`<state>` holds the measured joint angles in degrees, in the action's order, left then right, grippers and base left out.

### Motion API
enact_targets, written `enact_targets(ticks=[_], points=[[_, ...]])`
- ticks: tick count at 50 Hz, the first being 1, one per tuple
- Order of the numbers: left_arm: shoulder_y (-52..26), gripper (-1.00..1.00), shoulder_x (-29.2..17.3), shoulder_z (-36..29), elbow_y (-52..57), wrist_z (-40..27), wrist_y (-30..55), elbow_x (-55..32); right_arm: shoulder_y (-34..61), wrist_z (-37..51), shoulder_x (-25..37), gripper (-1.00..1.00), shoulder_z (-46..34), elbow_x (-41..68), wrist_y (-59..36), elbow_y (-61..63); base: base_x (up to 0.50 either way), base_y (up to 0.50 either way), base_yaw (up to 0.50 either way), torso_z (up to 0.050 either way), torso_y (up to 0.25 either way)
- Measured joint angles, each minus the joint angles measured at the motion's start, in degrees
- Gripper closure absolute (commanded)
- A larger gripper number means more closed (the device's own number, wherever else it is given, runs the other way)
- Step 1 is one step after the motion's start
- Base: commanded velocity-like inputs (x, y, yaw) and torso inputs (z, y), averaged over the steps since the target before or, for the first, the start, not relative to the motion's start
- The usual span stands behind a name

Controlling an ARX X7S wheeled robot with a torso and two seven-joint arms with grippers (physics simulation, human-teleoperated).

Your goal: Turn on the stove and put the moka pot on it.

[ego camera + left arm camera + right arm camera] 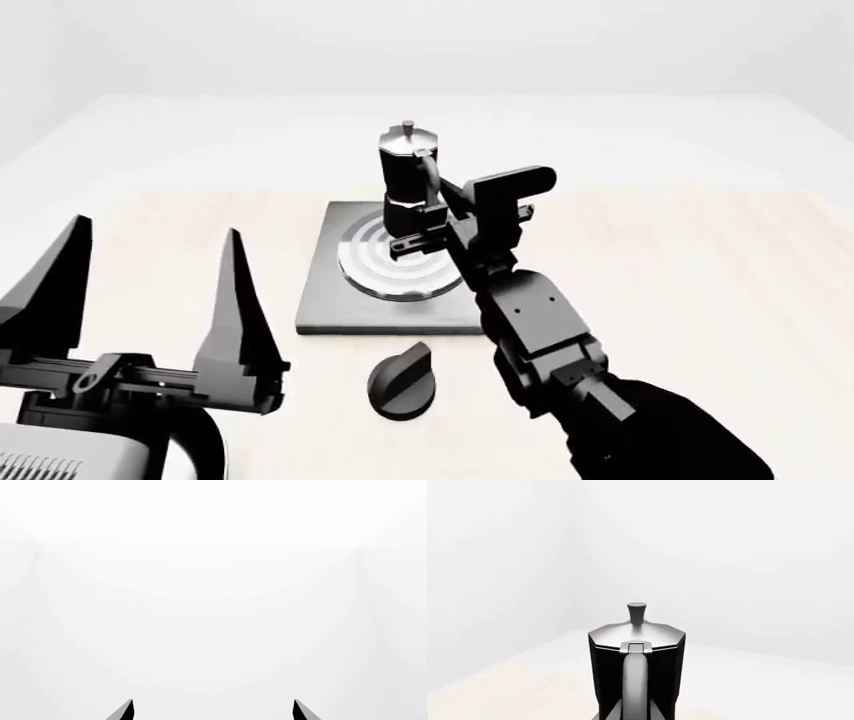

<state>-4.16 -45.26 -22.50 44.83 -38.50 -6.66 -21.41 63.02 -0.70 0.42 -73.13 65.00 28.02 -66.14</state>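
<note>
Pale wooden tabletop [694,280]; plain white walls [400,45] behind.

Moka pot [404,178]: small, black-bodied, faceted silver lid with a knob on top, standing upright, curved handle facing the right gripper [424,222], which is holding it. Held in the air above the far part of the raised rings, directly ahead of that gripper. Stove [334,290]: flat, square, dark-grey plate lying beneath the gripper; separate black round knob [400,380] lying nearer, just beside the forearm.
</note>
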Motion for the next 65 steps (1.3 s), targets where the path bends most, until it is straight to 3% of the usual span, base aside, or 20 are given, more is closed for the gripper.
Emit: enact_targets(ticks=[17,65], points=[[0.12,-1.00,0.03,-0.33,-0.31,0.16,0.23,0.49,0.38,0.93,0.43,1.00,-1.62,1.57,1.37,1.23,0.00,0.00,0.00,0.000,-0.003],[0.82,-1.00,0.64,-0.73,-1.77,0.88,-1.49,0.96,0.84,8.56,3.12,1.00,-0.89,-1.08,9.76,8.21,0.00,0.00,0.00,0.000,-0.117]])
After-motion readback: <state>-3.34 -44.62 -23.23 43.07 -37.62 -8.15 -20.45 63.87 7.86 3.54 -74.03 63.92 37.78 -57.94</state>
